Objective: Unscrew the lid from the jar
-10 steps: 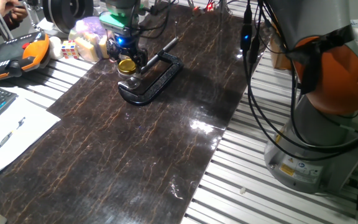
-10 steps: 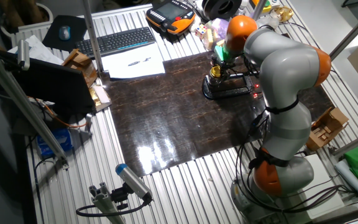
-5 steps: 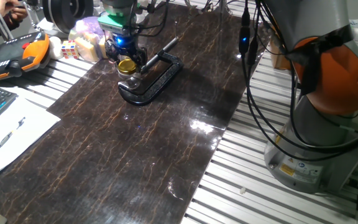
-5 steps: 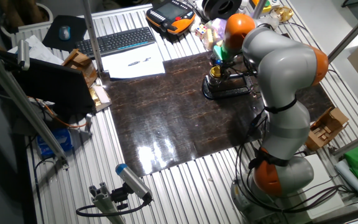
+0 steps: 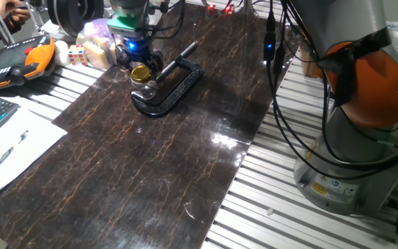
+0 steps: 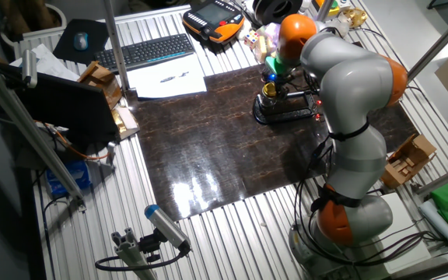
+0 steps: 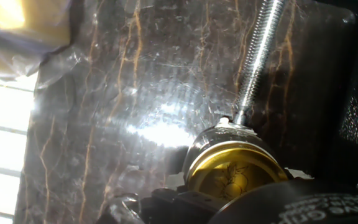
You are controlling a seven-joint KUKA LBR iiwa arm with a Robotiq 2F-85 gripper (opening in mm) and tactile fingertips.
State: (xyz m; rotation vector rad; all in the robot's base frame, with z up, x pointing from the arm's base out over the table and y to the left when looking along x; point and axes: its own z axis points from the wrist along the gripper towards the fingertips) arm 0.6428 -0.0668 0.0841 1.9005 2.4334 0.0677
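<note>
At the same height as before, the gripper [image 5: 138,57] has its fingers around the gold lid [image 5: 140,72], still on the jar [image 5: 142,84] held in the black C-clamp [image 5: 171,84]; whether its fingers grip anything, I cannot tell.

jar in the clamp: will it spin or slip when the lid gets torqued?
Probably stays put: the jar sits in the black C-clamp, its screw ending at the glass. Glass looks smooth, so it might slip. The lid looks rigid metal.
</note>
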